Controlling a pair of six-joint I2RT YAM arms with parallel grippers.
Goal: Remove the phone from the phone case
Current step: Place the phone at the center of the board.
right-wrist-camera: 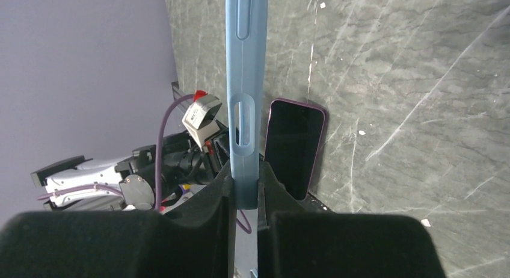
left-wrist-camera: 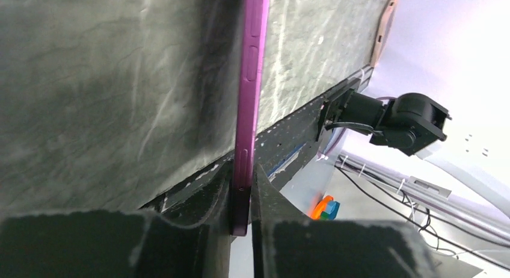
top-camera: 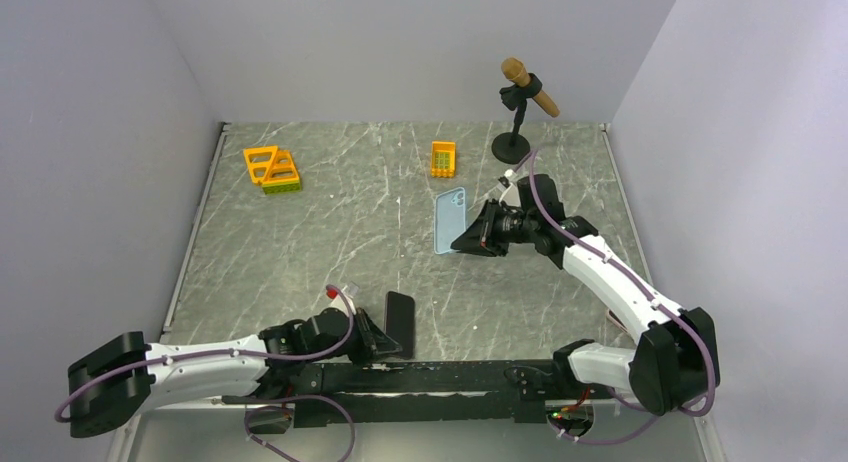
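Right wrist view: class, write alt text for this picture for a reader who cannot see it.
The right gripper clamps a blue phone case, seen edge-on, with a grey marbled table behind it. Beyond, separate from the case, is a dark phone with a purple rim, and the left arm is beside it.

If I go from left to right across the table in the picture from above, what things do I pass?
Orange crate → dark phone → blue phone case → black stand holding a wooden-handled tool.
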